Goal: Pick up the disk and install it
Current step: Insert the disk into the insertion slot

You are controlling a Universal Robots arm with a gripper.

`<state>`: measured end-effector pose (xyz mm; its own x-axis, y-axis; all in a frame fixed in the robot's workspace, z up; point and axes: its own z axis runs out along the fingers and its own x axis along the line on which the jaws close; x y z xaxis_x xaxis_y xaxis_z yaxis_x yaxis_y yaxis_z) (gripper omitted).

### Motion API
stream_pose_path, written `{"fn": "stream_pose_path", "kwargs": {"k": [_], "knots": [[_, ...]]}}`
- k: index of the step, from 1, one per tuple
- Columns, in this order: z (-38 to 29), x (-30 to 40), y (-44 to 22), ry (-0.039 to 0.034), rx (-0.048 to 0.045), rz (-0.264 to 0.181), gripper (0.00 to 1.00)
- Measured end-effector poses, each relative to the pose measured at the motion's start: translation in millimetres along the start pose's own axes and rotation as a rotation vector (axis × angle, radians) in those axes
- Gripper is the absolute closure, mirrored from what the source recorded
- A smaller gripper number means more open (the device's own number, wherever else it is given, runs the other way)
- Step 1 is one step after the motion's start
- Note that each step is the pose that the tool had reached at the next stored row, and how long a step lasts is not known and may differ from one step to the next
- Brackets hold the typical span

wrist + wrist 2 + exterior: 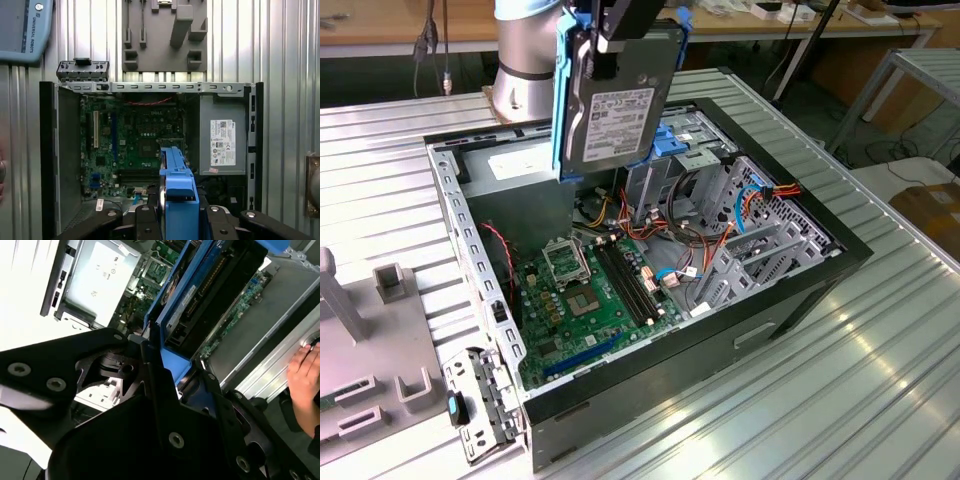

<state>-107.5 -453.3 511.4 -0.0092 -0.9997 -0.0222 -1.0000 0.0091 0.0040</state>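
holding the disk (615,105) upright between closed jaws, hovering over open computer case (650,400) mid-counter (880,380), motherboard (585,305), cables (705,250), power-supply box (222,145) inside

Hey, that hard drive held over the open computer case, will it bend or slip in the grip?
Probably rigid: the disk looks like a metal slab, hanging upright from the hand without sagging. Likely heavy for its size. The hand seems to clamp its smooth blue plastic rails, so it might slip or pivot if bumped.

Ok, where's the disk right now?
In the exterior view, the disk hangs upright in the hand, above the open computer case near the blue bracket.
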Motion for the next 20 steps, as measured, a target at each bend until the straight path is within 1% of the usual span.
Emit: {"fn": "stream_pose_path", "kwargs": {"k": [2,4,6,11,12,13,14,15,16,18,20], "knots": [[0.3,12.8,-0.6,-0.0002,0.0001,0.000,0.63],[0.7,20.6,-1.8,0.0000,0.0000,0.000,0.63],[0.8,22.6,-1.7,0.0000,0.0000,0.000,0.63],[0.7,23.1,-1.8,0.0001,0.0000,0.000,0.63],[0.8,24.9,-4.3,-0.0001,0.0000,0.000,0.63],[1.0,25.1,-10.4,0.0000,0.0000,0.000,0.63],[1.2,25.1,-12.6,0.0000,0.0000,0.000,0.63],[1.9,25.7,-18.5,-0.0002,0.0001,0.000,0.63],[2.3,26.1,-22.4,-0.0001,0.0001,0.000,0.63],[2.6,27.2,-27.3,0.0003,-0.0001,0.000,0.63],[3.4,27.3,-37.8,0.0000,0.0000,0.000,0.63]]}}
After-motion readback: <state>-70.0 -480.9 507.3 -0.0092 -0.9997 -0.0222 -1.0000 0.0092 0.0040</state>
